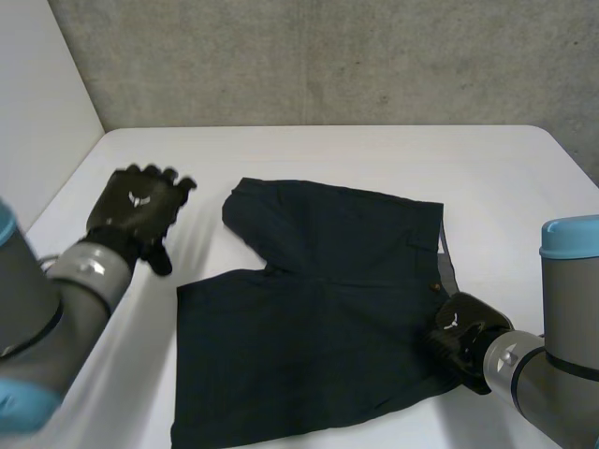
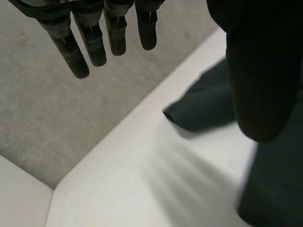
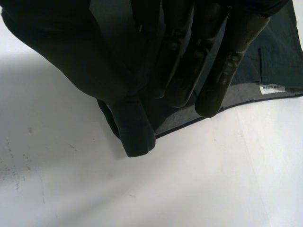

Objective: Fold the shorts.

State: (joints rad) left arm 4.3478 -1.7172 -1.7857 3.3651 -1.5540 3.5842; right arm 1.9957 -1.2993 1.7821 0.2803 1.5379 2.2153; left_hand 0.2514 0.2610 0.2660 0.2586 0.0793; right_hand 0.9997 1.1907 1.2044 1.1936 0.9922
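Dark navy shorts lie spread flat on the white table, with the waistband toward my right arm and the legs toward my left. My left hand hovers above the table to the left of the shorts, open, its fingers straight and holding nothing. One leg's hem lies below its thumb. My right hand sits at the waistband edge. Its thumb and fingers pinch the waistband, whose grey inside and a white label show.
A concrete wall stands behind the table and a white panel closes its left side. Bare table surface surrounds the shorts, widest at the back and left.
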